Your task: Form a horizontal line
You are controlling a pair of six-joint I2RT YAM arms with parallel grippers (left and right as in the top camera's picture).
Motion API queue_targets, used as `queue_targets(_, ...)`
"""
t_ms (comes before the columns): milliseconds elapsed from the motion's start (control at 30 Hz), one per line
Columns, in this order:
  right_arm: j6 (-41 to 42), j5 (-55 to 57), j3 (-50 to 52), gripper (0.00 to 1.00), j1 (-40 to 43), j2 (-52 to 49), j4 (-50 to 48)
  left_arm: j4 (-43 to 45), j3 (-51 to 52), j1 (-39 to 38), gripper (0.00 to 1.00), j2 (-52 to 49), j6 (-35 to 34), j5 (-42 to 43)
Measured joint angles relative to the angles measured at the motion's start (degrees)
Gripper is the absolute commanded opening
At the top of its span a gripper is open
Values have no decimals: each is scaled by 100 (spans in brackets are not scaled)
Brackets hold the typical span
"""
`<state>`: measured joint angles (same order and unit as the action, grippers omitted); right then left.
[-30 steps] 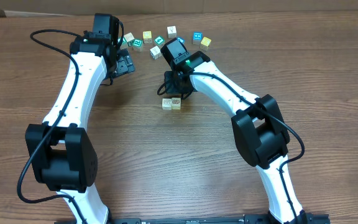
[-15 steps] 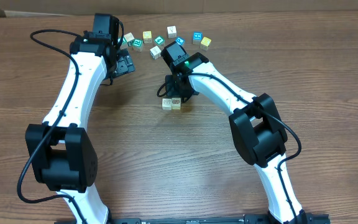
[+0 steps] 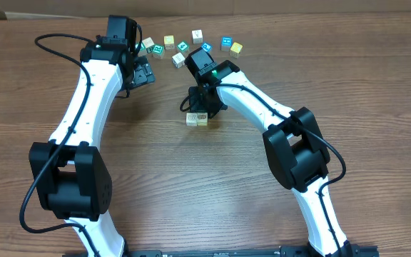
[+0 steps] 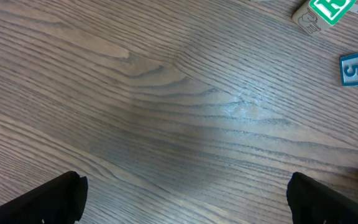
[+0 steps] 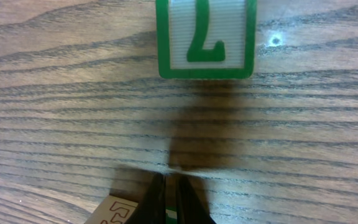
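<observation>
From overhead, I see the right gripper (image 3: 199, 108) a touch lower than a second ago, over the block pair (image 3: 197, 120) mid-table, while the left gripper (image 3: 144, 73) hasn't budged near the scattered blocks (image 3: 191, 44) at the far side. My left wrist view shows its fingers (image 4: 48, 199) spread wide over the bare table (image 4: 166, 112). On the right wrist view, the fingers (image 5: 155, 199) are pressed together, with a tan block (image 5: 114, 213) just beside them and a green block (image 5: 205, 38) ahead, apart.

The left arm (image 3: 84, 107) and right arm (image 3: 252, 106) wear smooth white shells between bulky black joint blocks. A thin black cable (image 3: 37, 41) loops off each. The left gripper (image 3: 143, 74) is all black, and a green light (image 3: 209, 71) glows by the right wrist
</observation>
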<state>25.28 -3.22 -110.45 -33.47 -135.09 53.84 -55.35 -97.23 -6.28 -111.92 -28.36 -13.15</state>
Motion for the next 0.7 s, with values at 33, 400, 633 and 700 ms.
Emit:
queue_targets(33,-2,0,0,4,0,0,7,0,0,2,100,0,0,0)
queue_targets(400,-2,-11,2,4,0,0,-59,-2,0,2,100,0,0,2)
queue_targets(633,-4,380,0,4,52,0,-177,0,0,2,100,0,2,0)
queue_targets(700,-4,424,0,4,138,0,-149,0,0,2,100,0,0,0)
